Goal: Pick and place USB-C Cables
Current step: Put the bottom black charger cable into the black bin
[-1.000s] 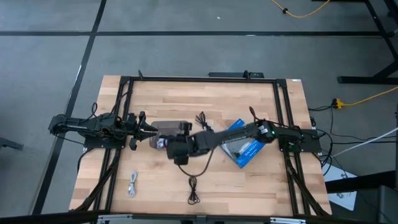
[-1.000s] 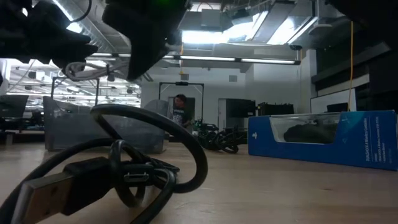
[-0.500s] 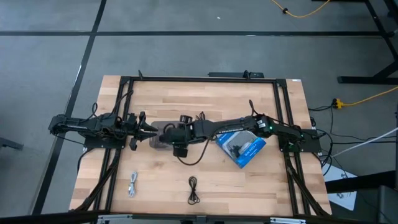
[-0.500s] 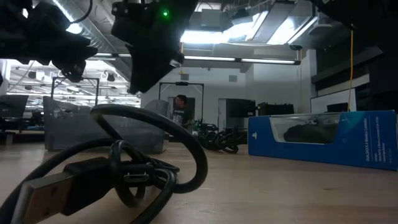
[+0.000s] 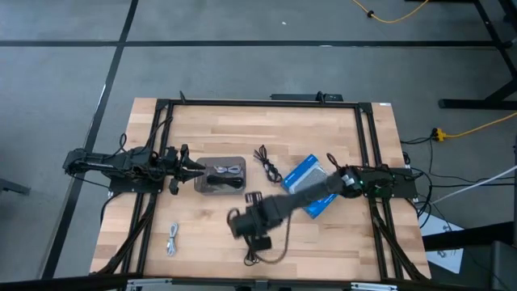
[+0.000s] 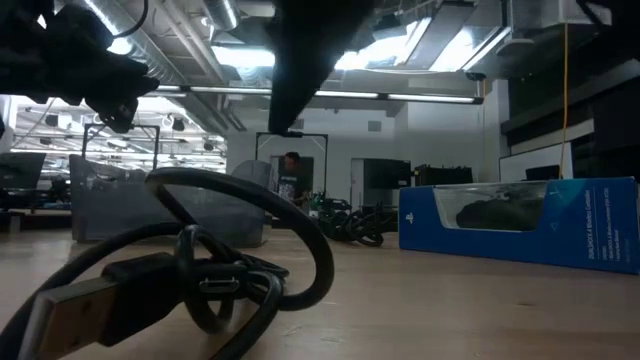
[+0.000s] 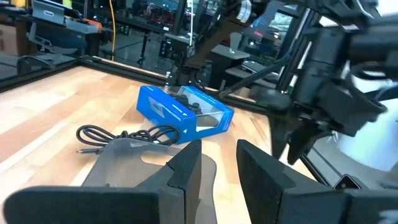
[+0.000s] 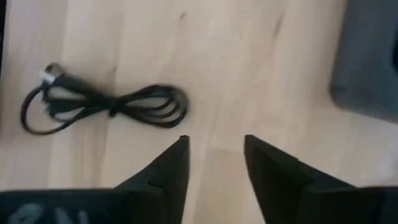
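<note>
Black USB-C cable (image 5: 253, 257) lies at the tabletop's (image 5: 323, 234) six o'clock edge; the right hand (image 5: 236, 225), fingers apart and empty, is best centred over its bundled middle before closing.

Pale striped butcher-block wooden table (image 5: 323, 234), framed in black. Blue rectangular retail box (image 7: 180, 112) with black picture and clear window. Grey translucent rectangular tray (image 5: 220, 175). Black bundled cable (image 8: 106, 107) on light wood; another black cable (image 5: 265, 159); grey-white cable (image 5: 173, 239).
</note>
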